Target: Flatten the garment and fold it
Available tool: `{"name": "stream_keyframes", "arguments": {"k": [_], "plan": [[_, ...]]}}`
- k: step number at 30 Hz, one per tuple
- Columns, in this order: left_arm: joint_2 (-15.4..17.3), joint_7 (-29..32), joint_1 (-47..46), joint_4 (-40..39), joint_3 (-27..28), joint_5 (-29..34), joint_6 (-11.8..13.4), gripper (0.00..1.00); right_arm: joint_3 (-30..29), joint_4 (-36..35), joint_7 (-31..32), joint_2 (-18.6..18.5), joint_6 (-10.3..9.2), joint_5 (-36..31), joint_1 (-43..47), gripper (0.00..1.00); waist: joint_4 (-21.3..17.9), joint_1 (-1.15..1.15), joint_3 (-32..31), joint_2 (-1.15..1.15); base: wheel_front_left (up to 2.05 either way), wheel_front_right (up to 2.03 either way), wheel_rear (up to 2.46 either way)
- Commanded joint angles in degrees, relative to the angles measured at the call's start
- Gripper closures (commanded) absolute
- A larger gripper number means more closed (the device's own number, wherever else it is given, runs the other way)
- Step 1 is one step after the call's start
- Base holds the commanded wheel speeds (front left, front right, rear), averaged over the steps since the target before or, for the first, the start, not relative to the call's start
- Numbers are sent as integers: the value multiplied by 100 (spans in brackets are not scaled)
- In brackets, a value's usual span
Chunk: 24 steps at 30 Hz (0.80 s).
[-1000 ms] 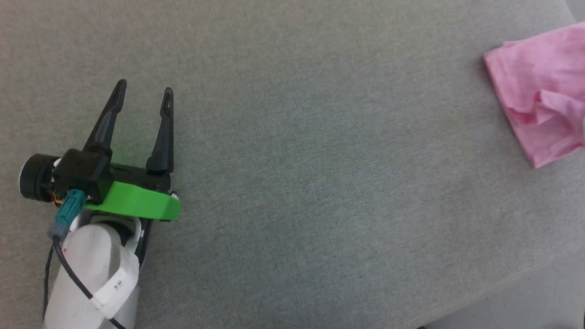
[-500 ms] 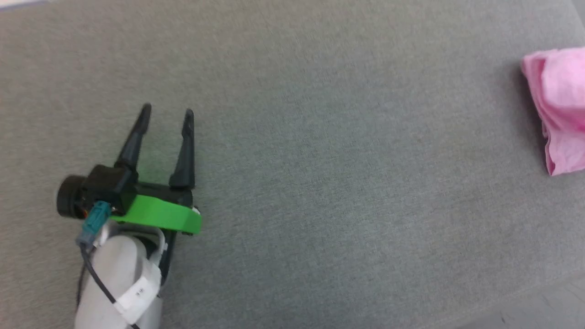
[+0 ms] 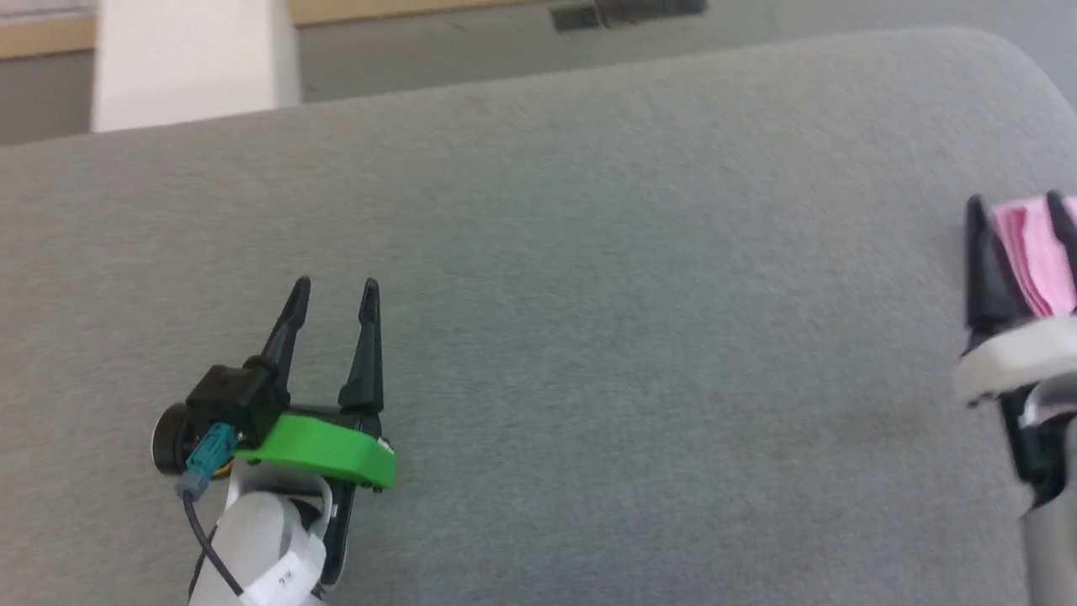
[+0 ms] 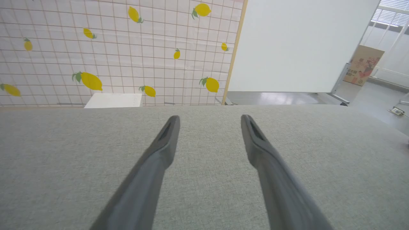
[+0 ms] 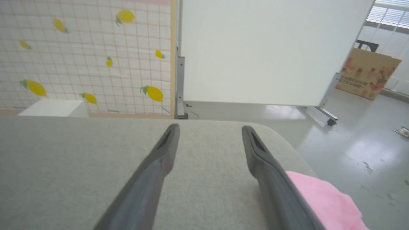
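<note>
Black tapered left claw (image 3: 336,286), green bracket (image 3: 324,446), teal plug (image 3: 208,450), black cable (image 3: 199,532), white labelled forearm (image 3: 265,526)

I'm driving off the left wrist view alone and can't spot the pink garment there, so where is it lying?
Observer: The garment lies at the head view's far right, on the grey cushion.
Operator: Is the right gripper near it?
Observer: Yes, the right gripper hovers by it; in its wrist view the pink cloth lies just outside one finger.
Operator: Holding anything?
Observer: No, its jaws stand open with bare cushion between them.
</note>
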Motion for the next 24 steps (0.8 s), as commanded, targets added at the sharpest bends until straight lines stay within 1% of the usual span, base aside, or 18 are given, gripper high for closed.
{"name": "stream_keyframes", "arguments": {"k": [1, 5, 9, 13, 17, 20, 24], "plan": [[-34, -26, 105, 13, 33, -4, 23, 0, 60, -222, -52, 145, -9, 88, 229, 0, 614, 0, -577, 0, 0, 0, 0], [-104, -26, 221, 8, 20, -29, 5, 0, 157, -809, -145, 445, -9, 174, 790, 0, 888, 0, -705, 0, 0, 0, 0], [-147, -26, 328, 43, 14, -38, -3, 0, 199, -1141, -270, 661, -9, 152, 1224, 0, 1086, 0, -810, 0, 0, 0, 0], [-171, -27, 439, 53, 28, -45, -12, 0, 218, -1266, -401, 825, -9, 116, 1598, 0, 1203, 0, -914, 0, 0, 0, 0], [-184, -27, 578, 45, 34, -29, -23, 0, 251, -1343, -509, 934, -9, 15, 1934, 0, 1240, 0, -1016, 0, 0, 0, 0], [-190, -27, 710, 39, 33, -2, -28, 0, 271, -1348, -566, 971, -9, -65, 2155, 0, 1232, 0, -1113, 0, 0, 0, 0], [-195, -27, 897, 71, 9, 28, -34, 0, 269, -1330, -588, 990, -9, 5, 2455, 0, 1215, 0, -1244, 0, 0, 0, 0]]}}
